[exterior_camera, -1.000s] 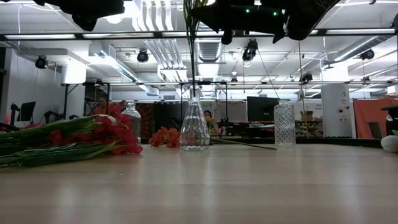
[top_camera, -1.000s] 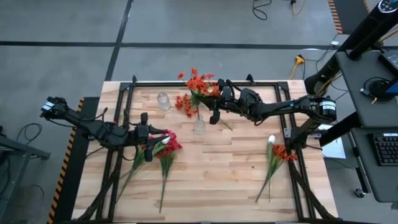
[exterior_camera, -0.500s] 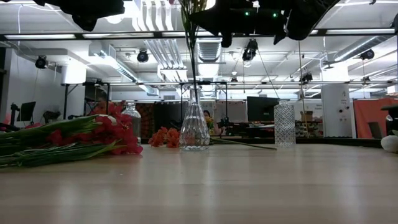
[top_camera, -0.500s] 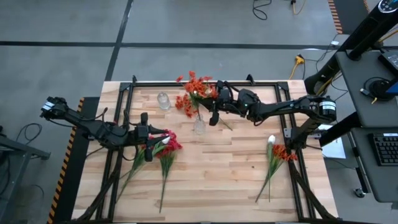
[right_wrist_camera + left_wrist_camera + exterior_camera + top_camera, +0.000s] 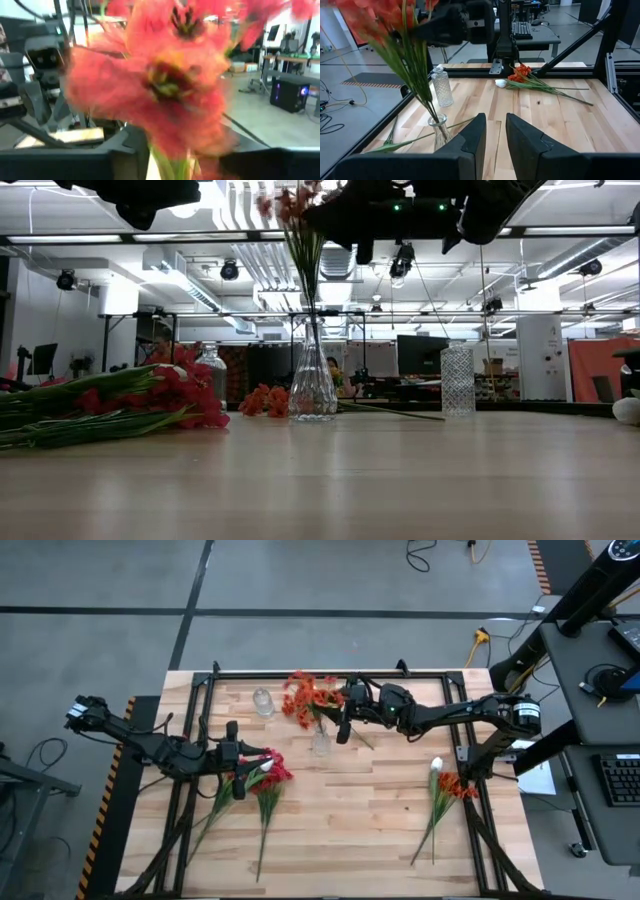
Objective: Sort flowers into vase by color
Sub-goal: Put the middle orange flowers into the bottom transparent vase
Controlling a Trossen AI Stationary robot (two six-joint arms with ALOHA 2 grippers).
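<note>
An orange spray [image 5: 306, 694] stands with its stems in a clear flared vase [image 5: 320, 743] at mid-table; its blooms [image 5: 292, 202] lean toward the left. My right gripper [image 5: 342, 706] hangs level beside the blooms, high above the vase, and is open. The green stems [image 5: 165, 167] run between its fingers, and blurred orange blooms [image 5: 165, 75] fill the right wrist view. My left gripper [image 5: 495, 137] waits at the left above the crimson-red flowers [image 5: 266, 770] that lie on the table. It is open by a narrow gap and holds nothing. My right gripper stands level around the orange spray's stems [image 5: 165, 167], just below the blooms, coming from the table's right. The blooms hide the fingertips, so I cannot tell whether a finger touches the stems. The spray's lower end sits in the vase's neck [image 5: 313, 330].
Another orange spray [image 5: 265, 400] lies on the table behind the vase, its stem [image 5: 362, 740] running right. A second clear vase [image 5: 263, 700] stands near the far edge, left of the first. Orange and white flowers [image 5: 445, 788] lie near the right edge. A black frame [image 5: 300, 673] rims the table.
The orange spray has sunk lower into the vase, and its blooms have swung toward the table's left, coming into the top of the low view. My right gripper has stayed beside it.
</note>
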